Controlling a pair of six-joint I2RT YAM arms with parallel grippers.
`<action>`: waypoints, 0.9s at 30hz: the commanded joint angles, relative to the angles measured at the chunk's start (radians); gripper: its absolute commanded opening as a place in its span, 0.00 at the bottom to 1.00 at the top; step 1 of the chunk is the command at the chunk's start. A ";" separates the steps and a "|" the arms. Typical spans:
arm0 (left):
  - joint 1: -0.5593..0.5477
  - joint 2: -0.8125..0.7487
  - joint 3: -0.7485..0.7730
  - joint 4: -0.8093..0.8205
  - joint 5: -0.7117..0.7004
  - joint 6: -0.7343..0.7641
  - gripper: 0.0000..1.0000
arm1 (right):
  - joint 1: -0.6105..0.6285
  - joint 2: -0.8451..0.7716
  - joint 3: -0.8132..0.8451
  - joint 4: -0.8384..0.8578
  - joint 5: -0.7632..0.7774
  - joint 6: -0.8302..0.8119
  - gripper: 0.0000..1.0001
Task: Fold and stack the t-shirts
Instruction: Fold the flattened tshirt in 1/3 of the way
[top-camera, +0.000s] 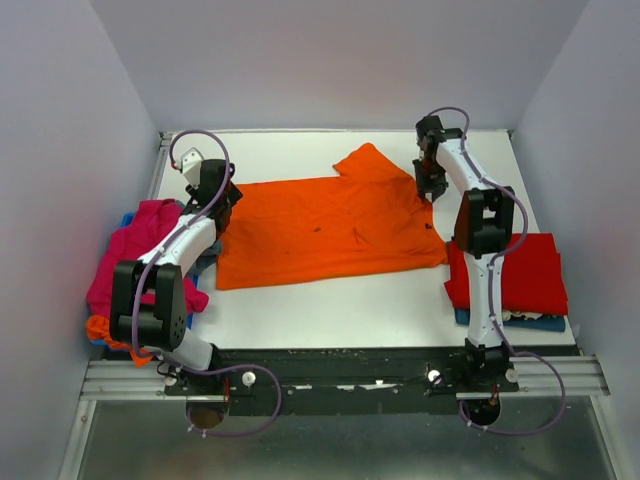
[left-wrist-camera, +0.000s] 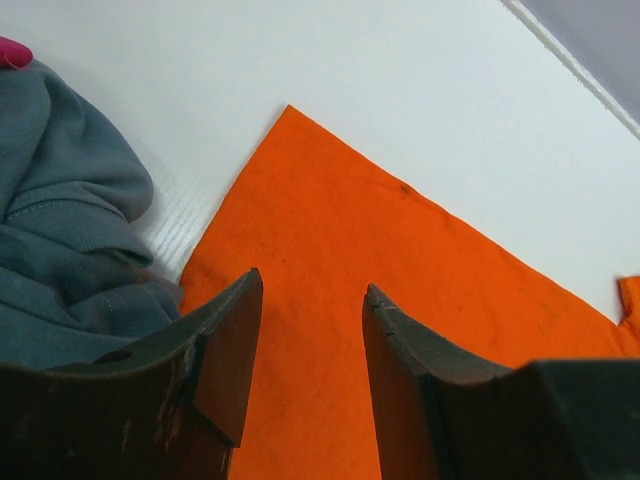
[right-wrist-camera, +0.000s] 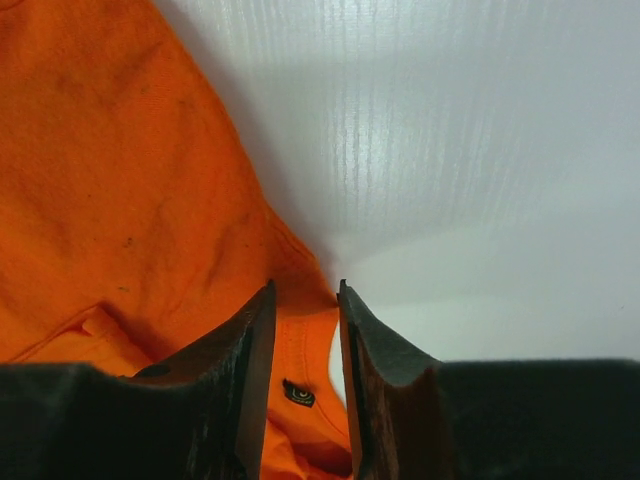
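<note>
Orange t-shirt (top-camera: 330, 228): soft matte cloth, spread flat, faintly creased. Left gripper (left-wrist-camera: 312, 285) fingers apart over its corner. Right gripper (right-wrist-camera: 306, 288) straddles its edge; clamped or not, unclear.

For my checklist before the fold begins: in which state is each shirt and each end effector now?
orange t-shirt: spread flat, unfolded
red t-shirt: folded
pink t-shirt: crumpled, unfolded
grey-blue t-shirt: crumpled
left end effector: open, over the orange corner
right end effector: jaws narrow at the collar, grip unclear
</note>
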 joint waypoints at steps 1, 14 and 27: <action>0.000 -0.027 0.002 0.005 -0.026 0.016 0.56 | -0.011 0.030 0.039 -0.054 -0.033 -0.032 0.35; -0.004 -0.018 0.005 0.004 -0.031 0.017 0.56 | -0.023 -0.010 -0.007 -0.043 0.056 0.004 0.01; -0.002 0.011 0.019 0.010 -0.037 0.019 0.56 | -0.078 -0.085 -0.093 -0.071 0.165 0.043 0.01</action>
